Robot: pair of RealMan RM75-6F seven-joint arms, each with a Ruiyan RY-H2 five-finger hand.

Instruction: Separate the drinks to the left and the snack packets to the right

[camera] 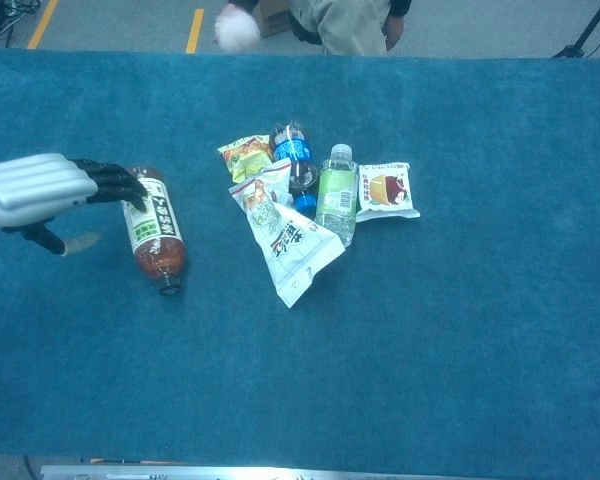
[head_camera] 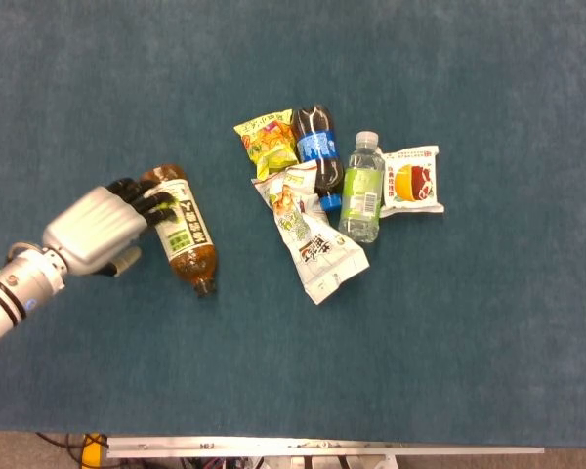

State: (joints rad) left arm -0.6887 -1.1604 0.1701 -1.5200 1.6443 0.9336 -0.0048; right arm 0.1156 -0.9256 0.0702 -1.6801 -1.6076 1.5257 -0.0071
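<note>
An amber tea bottle [head_camera: 183, 230] [camera: 152, 230] with a green-white label lies on its side at the left of the blue table, cap toward the front. My left hand [head_camera: 93, 233] [camera: 35, 190] is beside it, fingertips [camera: 120, 185] resting on its base end and the thumb spread away from it. At centre lie a cola bottle [head_camera: 317, 151] [camera: 295, 160], a green-labelled water bottle [head_camera: 362, 191] [camera: 335, 195], a yellow snack packet [head_camera: 265, 142], a long white packet [head_camera: 313, 239] [camera: 285, 240] and a white packet with a red picture [head_camera: 412, 181] [camera: 385, 190]. My right hand is not in sight.
A person [camera: 350, 20] stands beyond the table's far edge in the chest view. A metal rail [head_camera: 322, 449] runs along the table's near edge.
</note>
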